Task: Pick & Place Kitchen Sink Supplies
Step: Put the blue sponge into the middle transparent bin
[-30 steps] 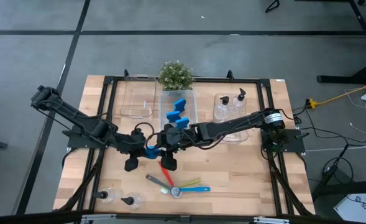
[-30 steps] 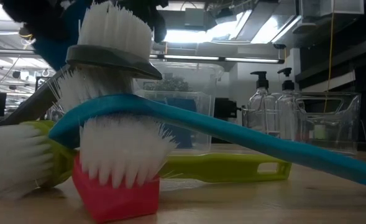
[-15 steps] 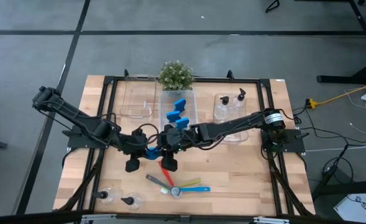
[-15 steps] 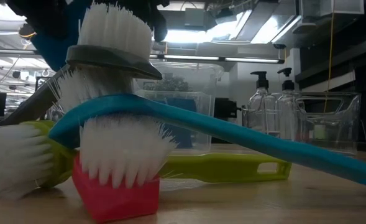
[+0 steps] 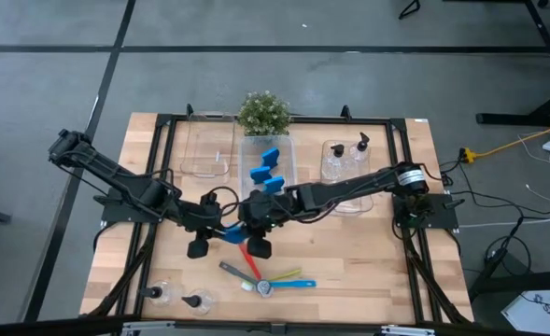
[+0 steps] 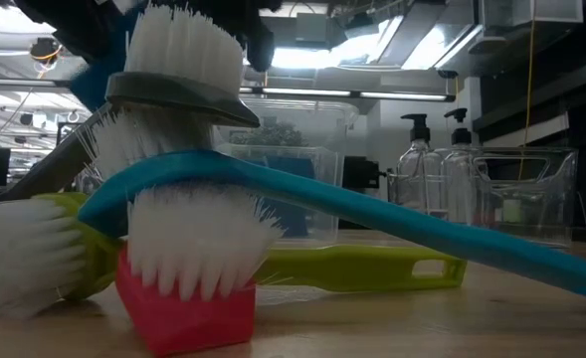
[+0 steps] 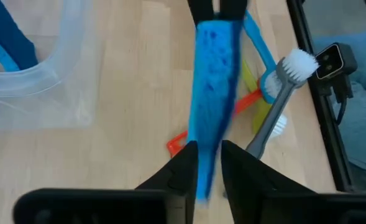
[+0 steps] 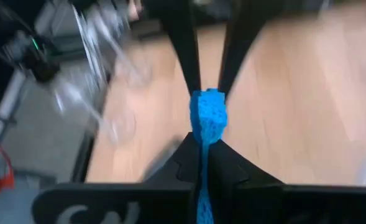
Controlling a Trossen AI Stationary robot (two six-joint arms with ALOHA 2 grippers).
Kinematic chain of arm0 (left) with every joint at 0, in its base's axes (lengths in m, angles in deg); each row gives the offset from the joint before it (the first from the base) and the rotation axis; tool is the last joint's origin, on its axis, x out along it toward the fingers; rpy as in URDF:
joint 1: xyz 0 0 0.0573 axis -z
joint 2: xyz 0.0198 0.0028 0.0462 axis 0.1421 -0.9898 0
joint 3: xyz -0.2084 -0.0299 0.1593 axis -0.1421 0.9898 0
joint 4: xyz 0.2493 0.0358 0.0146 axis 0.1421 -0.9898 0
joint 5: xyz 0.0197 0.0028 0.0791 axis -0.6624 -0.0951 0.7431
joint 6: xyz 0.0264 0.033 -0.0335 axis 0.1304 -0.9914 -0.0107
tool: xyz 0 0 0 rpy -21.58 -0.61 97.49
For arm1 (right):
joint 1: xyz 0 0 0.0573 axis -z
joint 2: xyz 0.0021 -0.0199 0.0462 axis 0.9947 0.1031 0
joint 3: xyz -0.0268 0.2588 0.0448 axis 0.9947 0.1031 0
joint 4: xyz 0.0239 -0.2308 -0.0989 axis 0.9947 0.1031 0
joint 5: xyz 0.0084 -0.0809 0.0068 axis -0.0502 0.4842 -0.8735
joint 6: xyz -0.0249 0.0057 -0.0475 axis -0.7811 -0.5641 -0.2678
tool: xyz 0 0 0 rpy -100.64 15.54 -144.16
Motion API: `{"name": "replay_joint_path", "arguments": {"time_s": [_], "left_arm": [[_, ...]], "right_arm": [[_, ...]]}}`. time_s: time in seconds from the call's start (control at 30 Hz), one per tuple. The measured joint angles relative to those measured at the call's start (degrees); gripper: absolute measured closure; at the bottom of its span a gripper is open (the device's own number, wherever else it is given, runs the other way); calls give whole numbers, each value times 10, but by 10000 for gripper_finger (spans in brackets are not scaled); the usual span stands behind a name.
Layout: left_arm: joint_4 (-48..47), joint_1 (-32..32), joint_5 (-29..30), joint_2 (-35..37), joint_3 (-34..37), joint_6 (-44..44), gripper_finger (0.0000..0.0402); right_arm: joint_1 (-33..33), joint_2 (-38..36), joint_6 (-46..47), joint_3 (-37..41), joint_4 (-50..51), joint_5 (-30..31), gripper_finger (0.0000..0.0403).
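A small blue sponge [image 5: 231, 234] hangs above the table's middle between my two grippers. My right gripper [image 5: 245, 224] is shut on one end of it [image 8: 207, 118]. My left gripper [image 5: 220, 231] is slightly open, and its fingers [image 7: 184, 169] stand on either side of the sponge's other end [image 7: 202, 177]. Below lie the red brush [image 5: 250, 259], grey brush [image 5: 232, 271], yellow-green brush [image 5: 289, 274] and blue brush [image 5: 295, 283], their heads crossed in a pile [image 6: 188, 209]. Three more sponges [image 5: 267, 170] lie in the middle bin. My right gripper pinches the end of the sponge [image 8: 202, 138] that is toward the table's right. The foam is squeezed thin between the two fingers. The fingers slant down from the table's right. The sponge is lifted clear of the table. I cannot tell whether my left gripper touches the sponge.
Three clear bins stand at the back: left [image 5: 209, 151], middle [image 5: 289, 168], and right [image 5: 349, 196] with two pump bottles [image 5: 335, 159]. A potted plant [image 5: 263, 112] stands behind them. Two more bottles [image 5: 158, 294] [image 5: 195, 301] lie near the front left edge.
My right gripper has tipped a little downward at the sponge. Both arms otherwise keep their places. The sponge stays in the air between them, and the brushes have not moved.
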Motion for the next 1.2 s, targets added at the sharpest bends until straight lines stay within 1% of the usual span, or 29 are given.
{"name": "replay_joint_path", "arguments": {"time_s": [0.17,0.33,0.43,0.5,0.6,0.67,0.73,0.87,1.0,1.2], "left_arm": [[0,0,4,0,0,7,316],[0,2,-1,0,0,4,315],[0,6,-1,0,0,24,317],[-1,6,-1,0,0,31,317],[-1,6,-1,0,0,25,318],[-1,6,-5,0,0,-19,318],[8,6,-2,12,10,-52,318],[77,5,-2,65,53,-96,318],[162,11,-29,132,104,-134,316],[211,10,-28,195,149,-146,319]], "right_arm": [[-1,1,-26,-93,141,0,393],[0,1,-56,-216,296,2,393],[5,1,-77,-296,398,7,393],[10,0,-90,-332,440,23,393],[19,-28,-112,-314,450,35,393],[27,-35,-119,-315,459,36,393],[33,-38,-128,-315,476,50,394],[43,-37,-156,-310,484,81,394],[52,-36,-190,-296,485,84,394],[70,-35,-211,-257,482,84,394]]}}
